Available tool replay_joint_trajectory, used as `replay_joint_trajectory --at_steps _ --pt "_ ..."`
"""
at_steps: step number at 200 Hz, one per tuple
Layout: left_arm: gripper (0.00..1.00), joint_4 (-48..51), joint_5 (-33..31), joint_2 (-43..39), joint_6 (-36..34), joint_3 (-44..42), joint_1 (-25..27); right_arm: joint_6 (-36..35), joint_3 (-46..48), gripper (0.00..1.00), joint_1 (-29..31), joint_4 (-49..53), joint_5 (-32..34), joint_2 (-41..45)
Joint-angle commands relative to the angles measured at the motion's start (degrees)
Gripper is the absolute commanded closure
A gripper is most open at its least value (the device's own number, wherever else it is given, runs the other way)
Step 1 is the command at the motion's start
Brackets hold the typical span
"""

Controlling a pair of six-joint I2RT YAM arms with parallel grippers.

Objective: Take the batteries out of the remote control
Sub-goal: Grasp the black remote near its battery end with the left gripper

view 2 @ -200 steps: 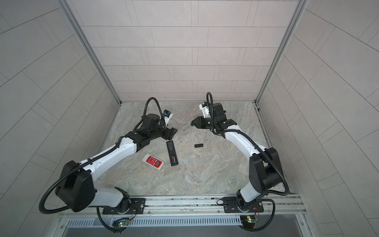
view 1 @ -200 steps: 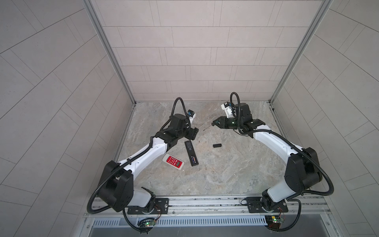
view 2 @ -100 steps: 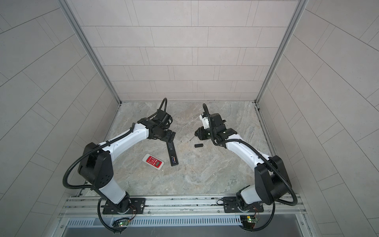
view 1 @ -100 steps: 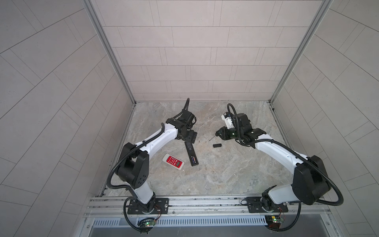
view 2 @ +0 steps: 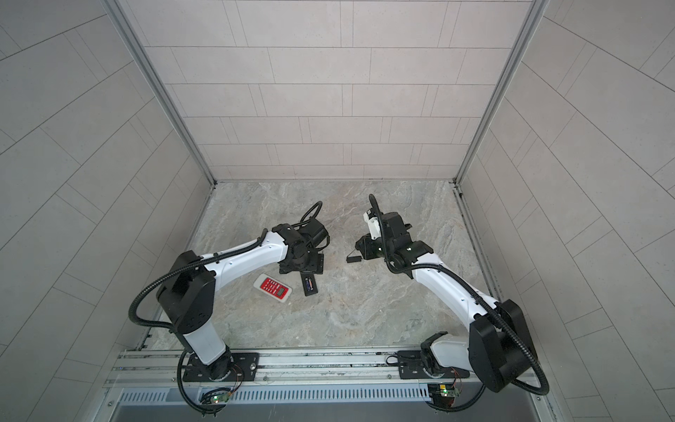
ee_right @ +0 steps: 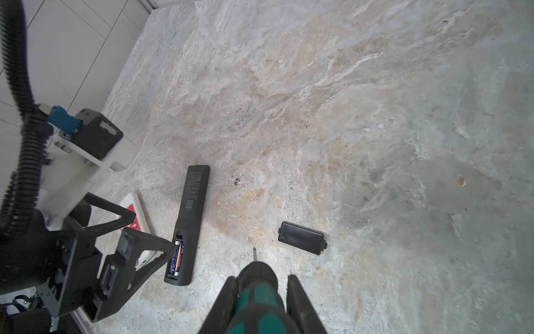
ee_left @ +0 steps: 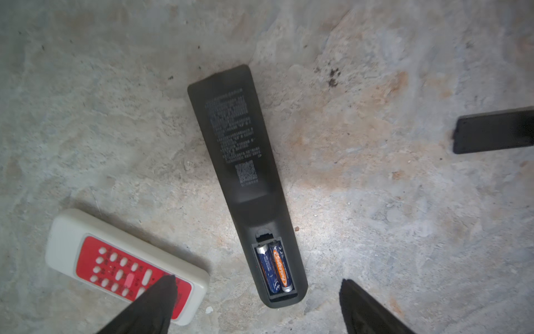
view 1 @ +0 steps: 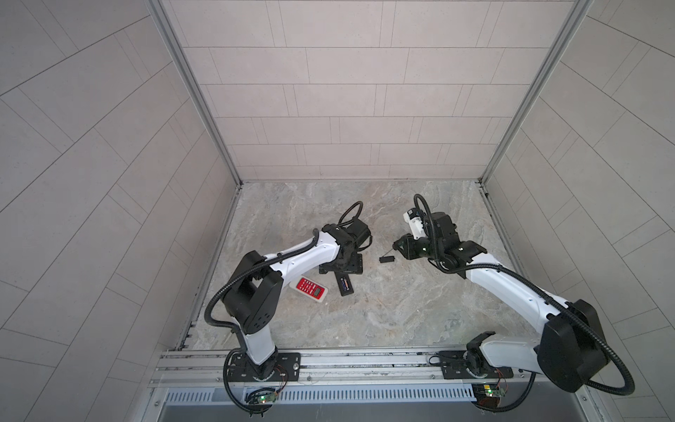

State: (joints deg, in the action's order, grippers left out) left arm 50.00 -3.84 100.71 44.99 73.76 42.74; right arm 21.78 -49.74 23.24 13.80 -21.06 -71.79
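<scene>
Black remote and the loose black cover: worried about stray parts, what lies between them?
Nothing: the left wrist view shows bare marbled tabletop between the black remote and the cover.

The space is a small booth. The back wall (view 1: 358, 109) and the two side walls (view 1: 91, 164) are covered with large pale grey-beige tiles in long rows. A thin metal post (view 1: 193, 91) stands in each back corner. The floor (view 1: 401, 310) looks like stone, grey with beige and rusty veins, with some small dark specks (ee_left: 332, 78). Along the front edge there is a metal rail (view 1: 365, 361), and under it a white grille (view 1: 365, 394). The light is soft and even.
</scene>
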Motion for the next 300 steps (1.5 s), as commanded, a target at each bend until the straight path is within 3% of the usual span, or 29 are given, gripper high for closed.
replay_joint_trajectory --at_steps 1,100,161,194,268,300 --pt "0.05 1.51 -2.11 2.43 8.69 -1.21 -0.03 -0.97 1.16 0.82 0.14 0.69 1.61 3.41" --pt "0.18 -1.84 1.01 10.33 22.43 -0.10 -0.22 -3.20 2.85 0.82 0.12 3.47 2.03 8.40" --pt "0.27 -12.10 4.62 11.58 33.71 -3.94 0.28 -3.85 2.34 0.84 0.05 4.48 2.42 8.24" --pt "0.32 -20.87 4.80 9.87 44.07 -7.98 1.01 -3.49 1.59 0.85 -0.09 5.05 2.70 7.73" --pt "0.39 -38.33 0.09 10.39 64.27 -10.52 4.22 -3.49 -1.61 0.85 -0.20 8.54 2.02 5.85" --pt "0.35 -42.38 -3.25 9.77 64.89 -11.06 4.54 -3.41 -2.07 0.85 -0.57 9.48 2.99 6.78"
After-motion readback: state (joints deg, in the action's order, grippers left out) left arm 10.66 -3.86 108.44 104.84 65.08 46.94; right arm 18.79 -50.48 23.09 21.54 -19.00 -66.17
